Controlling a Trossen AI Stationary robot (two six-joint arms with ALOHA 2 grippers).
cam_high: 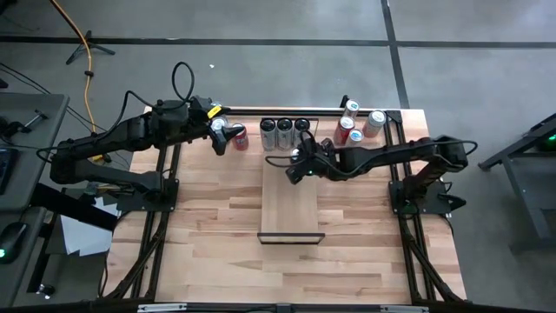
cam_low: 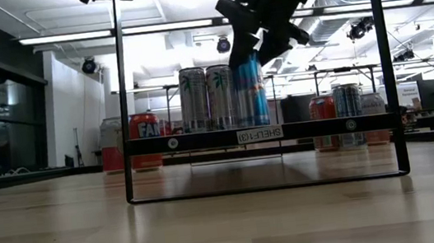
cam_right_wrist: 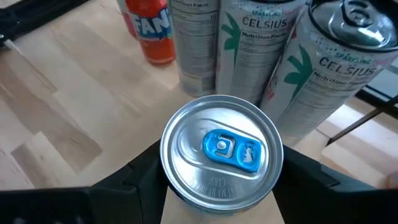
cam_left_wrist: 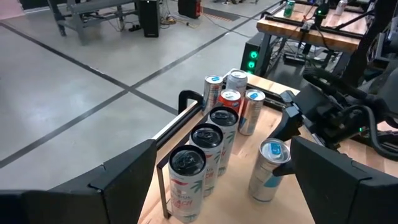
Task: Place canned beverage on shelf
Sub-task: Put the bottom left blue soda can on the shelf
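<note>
Your right gripper (cam_high: 298,162) reaches in over the shelf (cam_high: 291,209), its fingers clamped on the blue-tabbed can (cam_right_wrist: 219,163) just in front of the row of three silver cans (cam_high: 284,133) at the shelf's far end. The low view shows that can (cam_low: 251,89) upright on the shelf beside two of the silver cans; from above the arm hides it. Your left gripper (cam_high: 219,137) hangs left of the shelf with its fingers (cam_left_wrist: 124,171) apart and empty, next to the orange can (cam_high: 240,137). The left wrist view shows the spare cans (cam_left_wrist: 233,99) clustered beyond the shelf.
</note>
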